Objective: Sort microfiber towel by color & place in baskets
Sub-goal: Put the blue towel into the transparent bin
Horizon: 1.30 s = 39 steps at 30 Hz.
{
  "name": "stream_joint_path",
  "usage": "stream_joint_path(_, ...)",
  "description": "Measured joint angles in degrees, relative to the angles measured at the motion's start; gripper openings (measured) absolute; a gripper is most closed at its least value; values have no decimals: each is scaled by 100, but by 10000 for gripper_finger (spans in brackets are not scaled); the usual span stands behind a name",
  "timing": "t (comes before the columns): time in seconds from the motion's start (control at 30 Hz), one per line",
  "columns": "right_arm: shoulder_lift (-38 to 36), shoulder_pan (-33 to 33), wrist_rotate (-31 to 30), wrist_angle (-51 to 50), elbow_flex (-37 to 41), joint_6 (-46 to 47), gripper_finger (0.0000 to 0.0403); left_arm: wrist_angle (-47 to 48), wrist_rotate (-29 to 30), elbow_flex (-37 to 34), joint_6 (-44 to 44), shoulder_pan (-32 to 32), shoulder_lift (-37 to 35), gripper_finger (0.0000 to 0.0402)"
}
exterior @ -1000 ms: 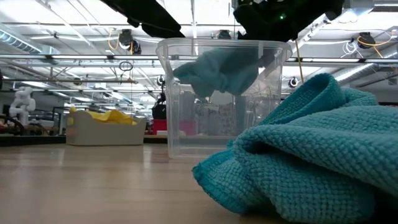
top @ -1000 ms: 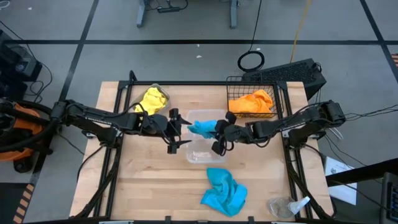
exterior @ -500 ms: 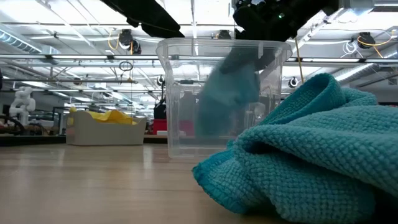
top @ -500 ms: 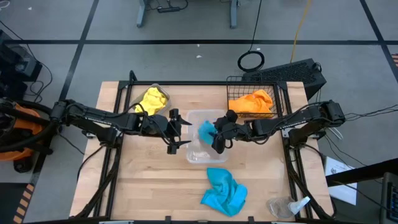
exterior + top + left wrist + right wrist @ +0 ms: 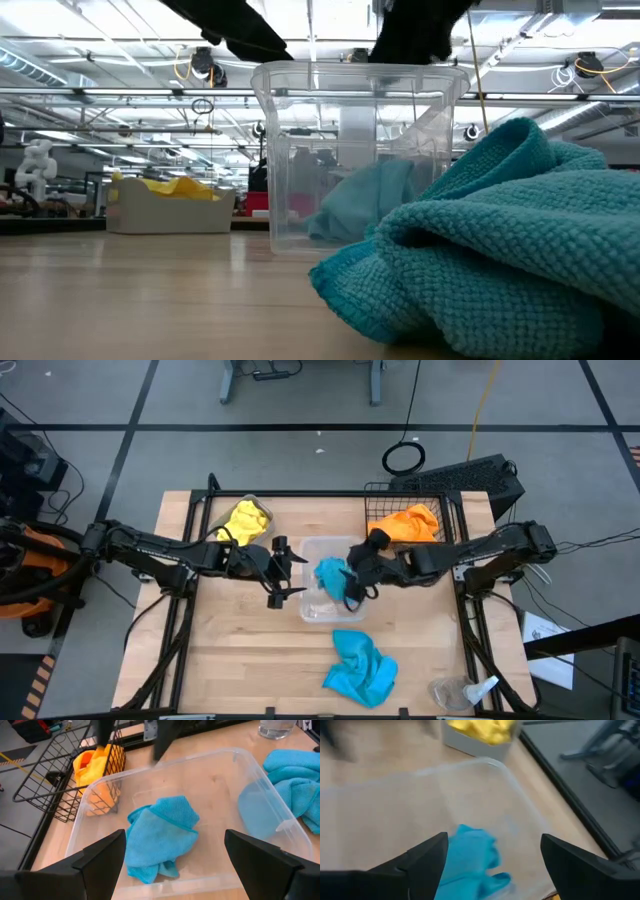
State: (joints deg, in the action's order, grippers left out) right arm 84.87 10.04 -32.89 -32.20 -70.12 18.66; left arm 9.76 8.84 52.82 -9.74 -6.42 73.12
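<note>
- So, one sky blue towel [image 5: 161, 836] is lying crumpled on the floor of the clear plastic tub [image 5: 331, 580], which sits mid-counter [image 5: 240, 650].
- Right gripper [image 5: 352, 582] hangs over the tub's right side with its fingers spread wide and nothing in them; the towel sits loose below it.
- Left gripper [image 5: 288, 572] is parked just beside the tub's left wall, fingers also spread wide and holding nothing.
- Second sky blue towel [image 5: 360, 669] is bunched up on the bare counter near the front edge, just in front of the tub. In the low view it fills the whole right foreground.
- Yellow towels [image 5: 241, 520] are piled in the grey metal bin [image 5: 170, 213] at the back left corner.
- Orange towels [image 5: 407, 524] are heaped in the black wire-mesh basket [image 5: 448, 518] at the back right, just behind the right arm.
- Little clear plastic container [image 5: 462, 691] with a blue tip is lying at the front right corner of the counter, off on its own.
</note>
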Motion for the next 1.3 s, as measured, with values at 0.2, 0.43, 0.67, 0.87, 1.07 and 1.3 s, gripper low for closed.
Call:
stream_joint_path(0.2,-18,1273,20,-1261,-682,797,310,23,-9,0,2,-97,2,343)
stream_joint_path(0.43,89,3005,283,-1429,-718,1865,310,-285,-171,0,-69,-238,2,343)
stream_joint_path(0.67,676,3961,5,-1186,-709,3093,310,-777,-336,0,-78,-288,8,343)
stream_joint_path(0.87,1570,3982,-110,-1048,-707,3375,310,-905,-426,2,46,-431,184,343)
stream_joint_path(1.07,2249,3693,283,-334,-705,3342,310,-966,-426,2,239,-714,480,343)
stream_joint_path(1.3,2995,3400,1120,-149,-705,3194,310,-1220,-425,2,293,-954,632,343)
